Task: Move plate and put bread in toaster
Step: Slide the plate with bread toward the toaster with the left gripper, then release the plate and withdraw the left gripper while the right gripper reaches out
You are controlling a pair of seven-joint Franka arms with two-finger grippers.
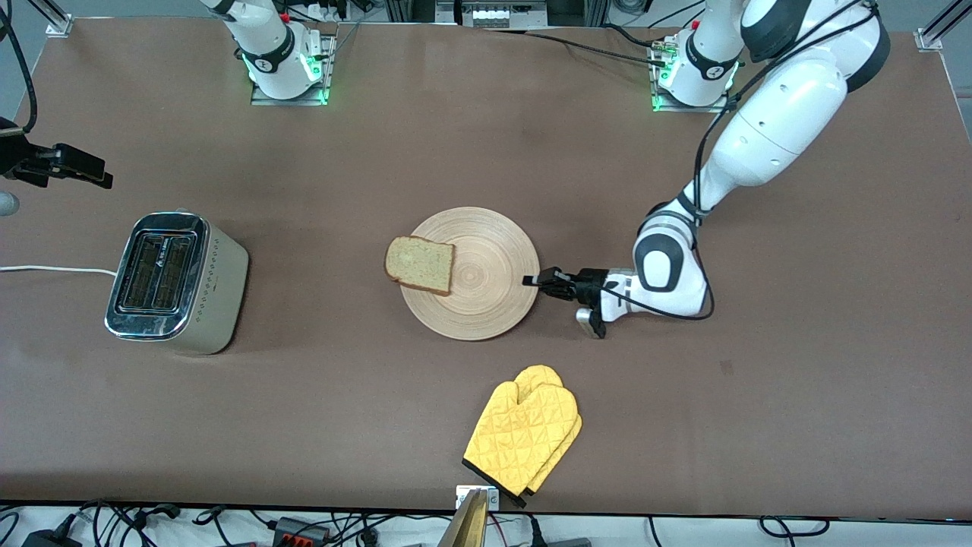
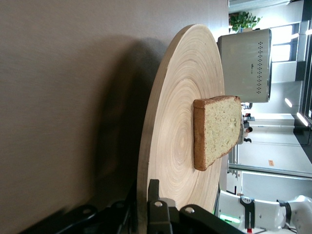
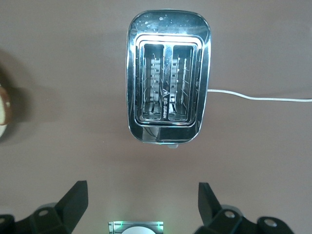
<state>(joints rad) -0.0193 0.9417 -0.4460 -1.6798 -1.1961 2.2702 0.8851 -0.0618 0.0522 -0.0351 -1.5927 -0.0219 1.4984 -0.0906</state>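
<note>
Bread (image 1: 420, 264) overhangs the plate (image 1: 486, 304) whose rim my left gripper (image 1: 531, 280) pinches; my right gripper (image 3: 141, 202), jaws wide, hangs above the toaster (image 1: 176, 282), fingertips in view.

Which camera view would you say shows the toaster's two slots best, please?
The right wrist view: it looks straight down into both slots of the toaster, and both look empty. The front view shows the toaster smaller and at an angle; the left wrist view shows only its dotted side.
</note>
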